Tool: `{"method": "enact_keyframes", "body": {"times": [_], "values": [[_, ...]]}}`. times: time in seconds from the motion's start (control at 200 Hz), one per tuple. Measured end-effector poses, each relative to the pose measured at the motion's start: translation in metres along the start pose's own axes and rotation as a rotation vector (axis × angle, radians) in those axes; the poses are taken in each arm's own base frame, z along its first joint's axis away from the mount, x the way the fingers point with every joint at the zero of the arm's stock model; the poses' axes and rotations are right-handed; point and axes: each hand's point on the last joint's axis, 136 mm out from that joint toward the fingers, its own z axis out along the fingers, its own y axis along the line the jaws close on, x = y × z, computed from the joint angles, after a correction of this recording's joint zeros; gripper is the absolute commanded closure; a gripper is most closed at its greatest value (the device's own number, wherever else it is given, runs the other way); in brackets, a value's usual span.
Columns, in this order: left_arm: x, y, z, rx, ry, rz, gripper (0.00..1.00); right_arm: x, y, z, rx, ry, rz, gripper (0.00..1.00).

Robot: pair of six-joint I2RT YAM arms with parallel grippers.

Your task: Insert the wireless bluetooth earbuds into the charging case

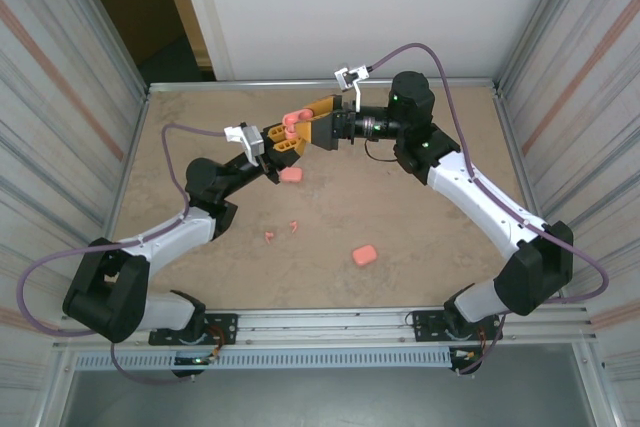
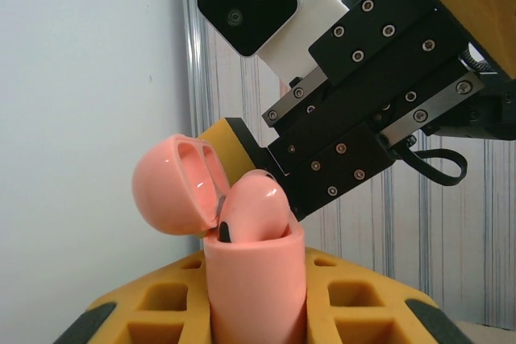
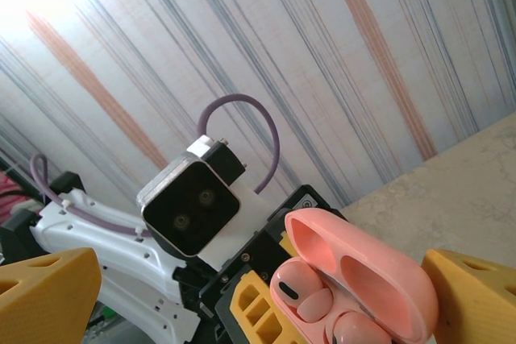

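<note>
Pink case (image 2: 256,288): held up off the table (image 1: 430,247) near its far edge, upright, lid (image 2: 173,191) swung open
Left claw (image 1: 283,142): clamped on the case's lower body
Right claw (image 1: 310,127): jaws wide apart and empty, just beside the case's open mouth
Seated earbuds (image 3: 310,294): two glossy tops show in the wells of the held case
Loose earbuds (image 1: 270,235): at least two tiny pink pieces lie mid-table toward the near edge, well apart from both claws
Spare cases (image 1: 291,175): one lies on the table just below the claws, another (image 1: 364,254) sits closer to the near edge, right of centre
Progress: this case looks loaded, though its lid is not yet shut; the loose earbuds and the two cases on the table suggest more pairs are left to insert
Hard to make out: whether the seated earbuds are pressed fully home; the case's lower half, hidden by the left claw; the exact count of loose earbuds; whether the spare cases are shut or hold anything
</note>
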Motion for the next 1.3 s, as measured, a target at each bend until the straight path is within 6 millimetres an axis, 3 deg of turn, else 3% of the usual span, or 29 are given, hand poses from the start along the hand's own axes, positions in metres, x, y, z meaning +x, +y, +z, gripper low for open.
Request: {"method": "enact_keyframes", "body": {"times": [1.298], "values": [[-0.003,-0.005,0.002,0.016,-0.013,0.006,1.00,0.009,0.013,-0.013,0.008,-0.020,-0.097,0.01]]}}
